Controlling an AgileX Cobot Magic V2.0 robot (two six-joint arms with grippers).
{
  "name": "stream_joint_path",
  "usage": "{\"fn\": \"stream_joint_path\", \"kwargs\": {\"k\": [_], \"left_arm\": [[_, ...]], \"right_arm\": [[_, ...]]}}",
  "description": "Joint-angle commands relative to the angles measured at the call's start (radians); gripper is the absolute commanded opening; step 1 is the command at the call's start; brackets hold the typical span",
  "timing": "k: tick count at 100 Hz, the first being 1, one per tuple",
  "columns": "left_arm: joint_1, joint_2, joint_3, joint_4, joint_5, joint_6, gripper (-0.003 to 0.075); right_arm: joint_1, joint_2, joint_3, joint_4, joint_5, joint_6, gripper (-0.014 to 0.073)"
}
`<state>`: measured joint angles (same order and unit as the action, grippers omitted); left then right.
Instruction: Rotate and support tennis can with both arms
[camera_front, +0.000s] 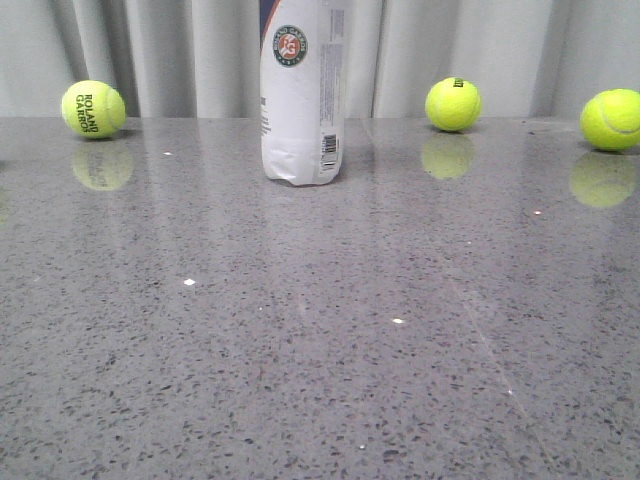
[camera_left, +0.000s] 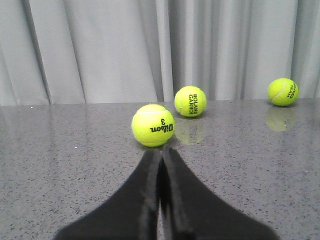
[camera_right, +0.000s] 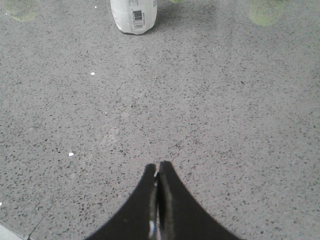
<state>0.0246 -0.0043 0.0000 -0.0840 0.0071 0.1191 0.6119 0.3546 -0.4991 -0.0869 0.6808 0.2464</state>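
Grey speckled stone made up the worktop (camera_front: 300, 380), glossy enough to mirror what stood on it, and pale pleated curtains (camera_front: 180, 50) closed off the far side. The tennis can (camera_front: 302, 90) stood upright at the far middle of the worktop, its top cut off by the front view's edge; the round green-red logo and the barcode faced the camera. Nothing touched it.

In the front view three tennis balls lay along the far edge: one lettered Roland Garros at far left (camera_front: 93, 108), one right of the can (camera_front: 453, 104), and one at the far right edge (camera_front: 611, 119). All were well apart from the can.

The left gripper (camera_left: 160, 151) had its jaws pressed together, holding nothing, tips just short of a Wilson ball (camera_left: 153, 125). Beyond that lay a Roland Garros ball (camera_left: 190, 101) and a third ball (camera_left: 283, 91) farther off.

The right gripper (camera_right: 157, 167) likewise had its jaws together and empty, well above bare worktop, with the can's base well beyond it.
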Motion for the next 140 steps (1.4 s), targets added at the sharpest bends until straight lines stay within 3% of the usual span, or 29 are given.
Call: {"fn": "stream_joint_path", "kwargs": {"k": [1, 20, 51, 68, 99, 140], "left_arm": [[0.002, -0.033, 0.044, -0.008, -0.071, -0.008, -0.0020], [0.002, -0.033, 0.044, -0.008, -0.071, -0.008, -0.0020], [0.002, -0.033, 0.044, -0.008, -0.071, -0.008, -0.0020], [0.002, -0.033, 0.044, -0.008, -0.071, -0.008, -0.0020], [0.002, -0.033, 0.044, -0.008, -0.071, -0.008, -0.0020], [0.002, -0.033, 0.044, -0.008, -0.071, -0.008, -0.0020]], "right_arm": [[-0.005, 0.008, -0.019, -0.035, -0.094, -0.004, -0.0069], [-0.122, 0.007, 0.041, -0.047, -0.213, -0.008, -0.0069], [-0.408, -0.067, 0.261, -0.041, -0.627, -0.041, -0.0069], [-0.516, -0.168, 0.392, -0.040, -0.782, -0.041, -0.0069], [-0.531, -0.395, 0.509, -0.040, -0.665, -0.043, -0.0069], [-0.535, -0.393, 0.509, -0.041, -0.644, -0.045, -0.0069]]}}
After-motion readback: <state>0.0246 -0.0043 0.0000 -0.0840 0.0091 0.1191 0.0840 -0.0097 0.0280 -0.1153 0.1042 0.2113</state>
